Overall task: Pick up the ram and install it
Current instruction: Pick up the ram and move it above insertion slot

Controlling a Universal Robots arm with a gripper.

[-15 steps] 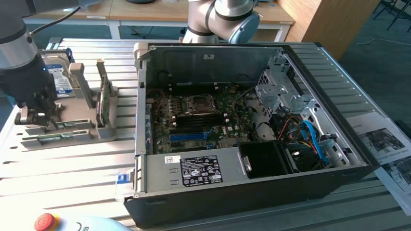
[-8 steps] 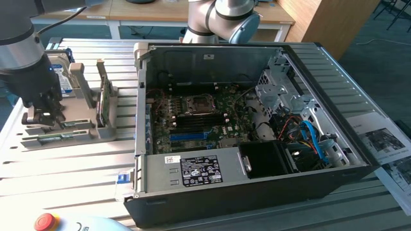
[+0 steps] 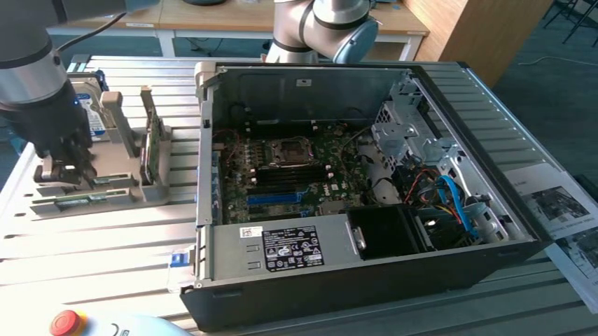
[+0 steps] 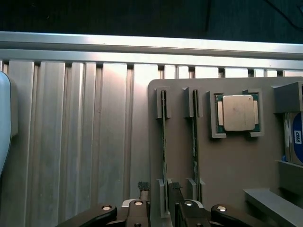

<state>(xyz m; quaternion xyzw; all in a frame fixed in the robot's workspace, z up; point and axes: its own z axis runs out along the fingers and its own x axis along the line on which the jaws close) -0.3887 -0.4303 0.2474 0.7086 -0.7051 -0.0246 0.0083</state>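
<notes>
Exterior view: a slatted metal table (image 3: pixel 103 266) carries a computer case (image 3: pixel 374 280) with its side panel off. Toward the exterior view's left stands a grey holder (image 3: pixel 154 192). The robot arm's gripper (image 3: pixel 66 171) hangs low over the holder, and its bulk hides much of it. The ram (image 3: pixel 94 199) shows as a thin green strip on edge along the holder's near edge, hard to make out. Whether the fingers touch it cannot be told here. A hard drive (image 3: pixel 94 112) peeks from behind the arm.

Wrist view: the ram (image 4: pixel 164 142) stands on edge in the slot nearest the holder's (image 4: pixel 236 170) long edge, with one end cut off beneath the gripper (image 4: pixel 158 191). The fingers (image 4: pixel 142 189) are spread, one on each side of the stick, not clamped on it. A second stick (image 4: pixel 195 137) stands in the next slot, with a processor chip (image 4: pixel 238 112) beside it.
</notes>
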